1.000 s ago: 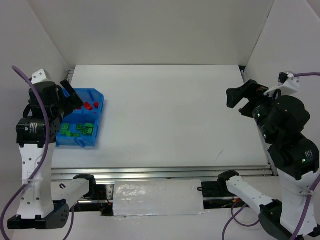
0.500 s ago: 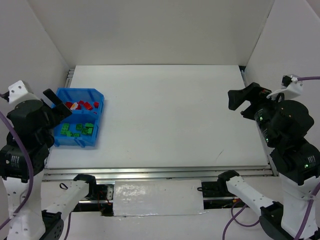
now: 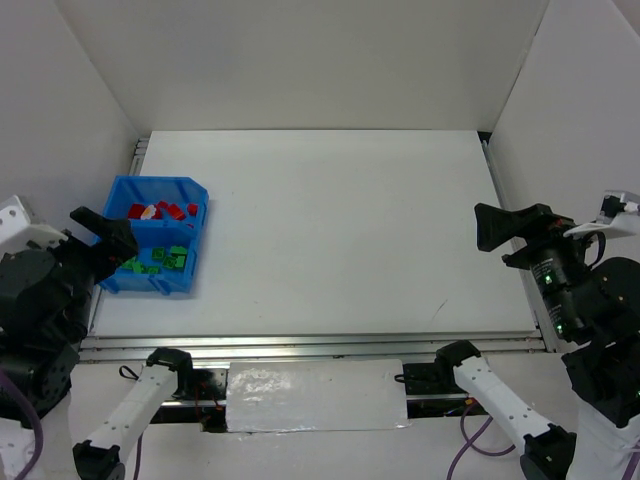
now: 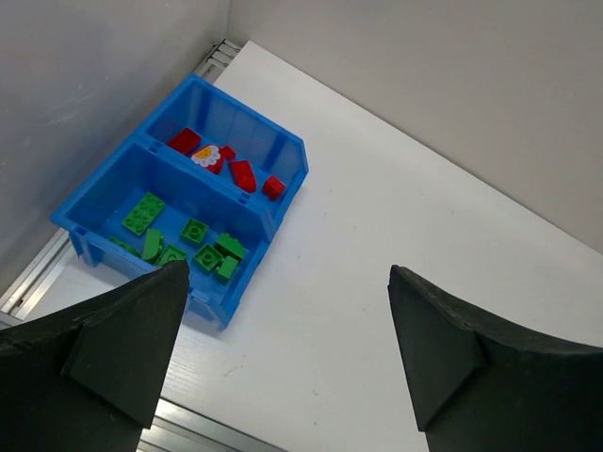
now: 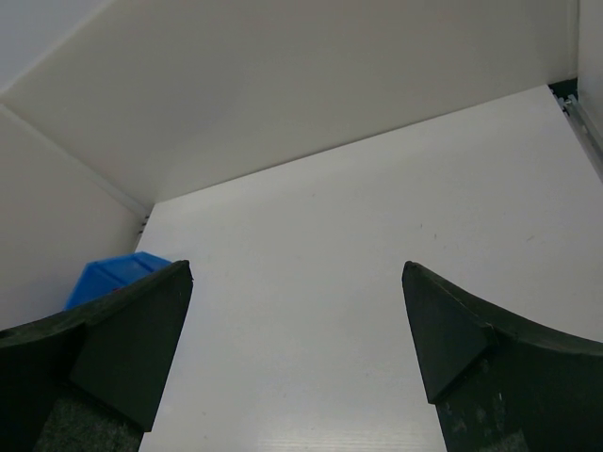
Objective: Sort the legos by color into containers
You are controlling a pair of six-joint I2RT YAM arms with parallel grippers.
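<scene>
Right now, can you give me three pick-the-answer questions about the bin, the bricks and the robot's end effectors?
1. The blue bin sits where on the table? A middle B left side C right side
2. The bricks in its nearer compartment are? A green B red C yellow
3. The left end effector is? A shut on a brick B shut on the bin C open, empty
Answers: B, it sits by the left edge; A, only green ones lie there; C, fingers wide apart, holding nothing.

The bin is placed at the table's left edge. Red legos are contained in its far compartment, green legos in the near one. The left gripper is positioned beside it.
</scene>
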